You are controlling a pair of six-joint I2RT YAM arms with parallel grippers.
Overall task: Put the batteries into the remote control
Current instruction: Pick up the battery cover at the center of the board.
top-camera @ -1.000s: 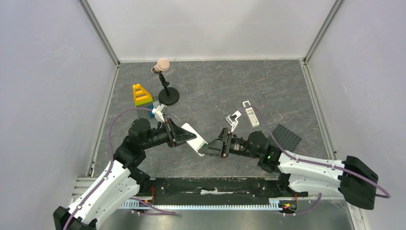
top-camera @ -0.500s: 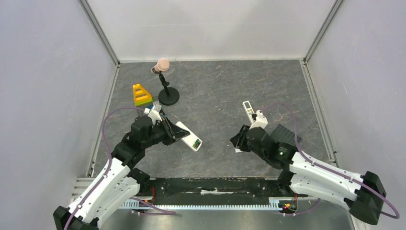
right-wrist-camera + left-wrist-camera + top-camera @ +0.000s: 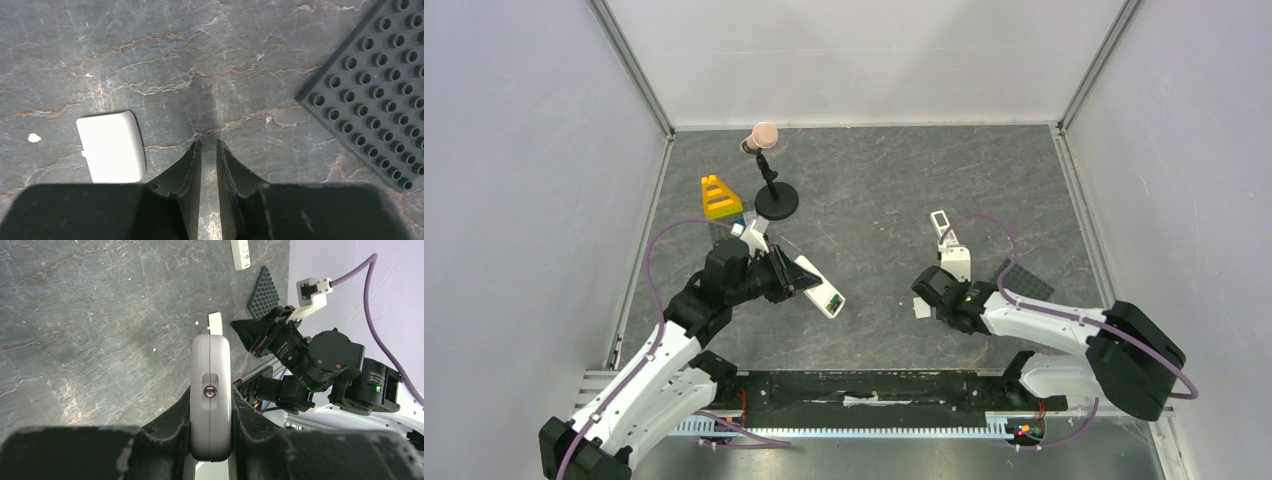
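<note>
The right fingers (image 3: 193, 165) have left the remote (image 3: 211, 390), where they were working a second ago. They have swung to the right and dropped low over the table (image 3: 150, 50). They are now almost together, with only a thin gap and nothing between them. Just beside them to the left, a small white cover (image 3: 111, 146) lies flat on the table. It looks like the battery door, though the pictures do not settle that. To their right is the corner of a studded grey baseplate (image 3: 370, 95).

The left fingers (image 3: 241, 416) are clamped on the remote's two broad faces, holding it on edge above the table with its free end pointing towards the right arm. This grip has barely shifted. From above, the remote (image 3: 816, 285) sits left of centre, well apart from the cover (image 3: 921, 308). A slim remote (image 3: 940, 221) lies beyond the right wrist.

My reading is that the task is at a late stage. The door seems to be off and set aside, and the remote is held ready. Green batteries can be made out in the open compartment at the remote's free end, so only closing the door remains to be done.
</note>
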